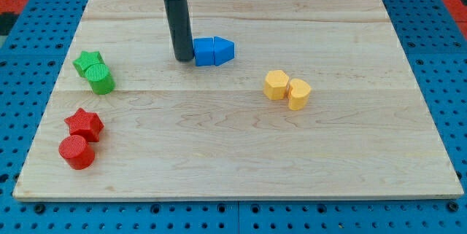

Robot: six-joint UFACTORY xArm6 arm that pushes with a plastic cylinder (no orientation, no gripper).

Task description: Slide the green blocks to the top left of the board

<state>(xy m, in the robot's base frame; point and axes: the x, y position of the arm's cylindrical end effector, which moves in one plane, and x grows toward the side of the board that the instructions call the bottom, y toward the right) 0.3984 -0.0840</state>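
My tip (183, 60) carries no fingers and holds nothing — it touches the blue blocks (213, 51). The green star (87, 62) and green cylinder (100, 79) sit touching at the wooden board's (233, 154) left — well apart from it.

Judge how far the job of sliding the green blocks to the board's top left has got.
Done: the green star and green cylinder already touch as a pair, at the view's left edge.
In hand: nothing green; my tip rests against the blue blocks, well to the greens' right.
Left: the whole push, since the greens sit about mid-height, below the board's top-left corner.
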